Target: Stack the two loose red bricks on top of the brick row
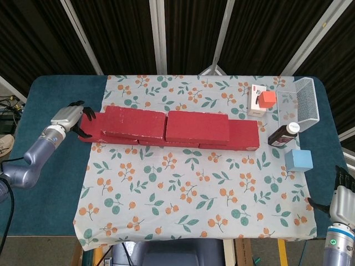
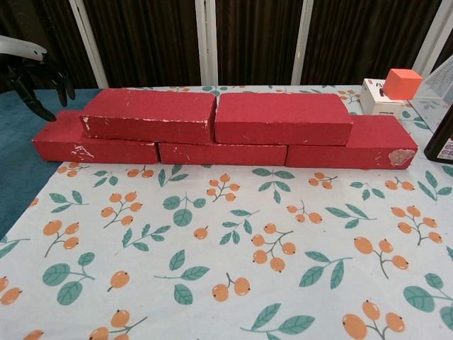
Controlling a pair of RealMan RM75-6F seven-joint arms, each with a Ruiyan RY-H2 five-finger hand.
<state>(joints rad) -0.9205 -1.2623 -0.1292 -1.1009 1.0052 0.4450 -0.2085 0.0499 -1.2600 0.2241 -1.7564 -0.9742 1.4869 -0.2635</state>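
- Two upper bricks, the left one [image 1: 135, 123] and the right one [image 1: 198, 127], lay end to end on the brick row [image 2: 219, 151], touching at a seam near the middle; judged from that, the stacking looked done.
- Each upper brick straddled a joint of the row below, which kept the stack bonded and steady, and the row's ends stuck out as steps on both sides.
- The row sat across the far half of a leaf-and-berry cloth [image 1: 183, 194] on the blue tabletop [image 1: 44, 210].
- The left hand [image 1: 71, 118] hovered just beside the row's left end, holding nothing, its dark fingers [image 2: 44, 83] spread and pointing down. Whether a fingertip touched the end brick could not be told.
- That placing suited a last nudge or a clean release, in my judgement, since the hand stood clear of the upper bricks.
- The right hand [image 1: 339, 200] hung at the cloth's near right corner, well apart from the bricks, empty; how far its fingers were apart could not be made out.
- Right of the row stood a white box [image 1: 255, 103] with an orange cube [image 1: 268, 98] on it, a dark bottle [image 1: 284, 134], a blue cube [image 1: 299, 160] and a mesh basket [image 1: 308, 104], all clear of the stack.
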